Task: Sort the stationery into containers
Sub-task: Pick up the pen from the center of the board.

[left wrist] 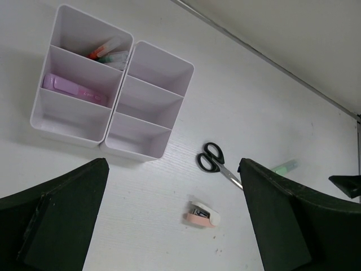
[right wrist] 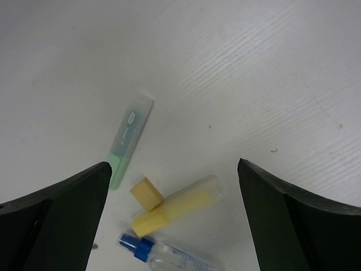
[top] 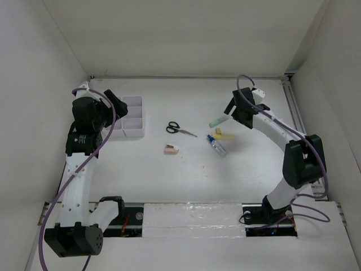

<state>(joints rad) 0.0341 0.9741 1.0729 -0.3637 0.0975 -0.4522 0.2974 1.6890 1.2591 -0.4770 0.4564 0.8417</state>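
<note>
Left wrist view: left jaws spread wide, empty, above the surface (left wrist: 146,197) near the tray (left wrist: 67,132), whose middle compartment holds a purple highlighter (left wrist: 73,89). Scissors (left wrist: 217,161) and mini stapler lie loose nearby. Right jaws spread, empty, over the green highlighter (right wrist: 131,141), yellow highlighter (right wrist: 177,204) and blue-capped tube (right wrist: 169,257), all close together.

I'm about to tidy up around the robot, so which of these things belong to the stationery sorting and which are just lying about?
Belong to the job:
scissors, pink-white mini stapler, green highlighter, yellow highlighter, small yellow block beside it, blue-capped tube, white organiser tray, with the purple highlighter and pens already in it.

Just lying about:
nothing loose; only the arms' purple cables.
</note>
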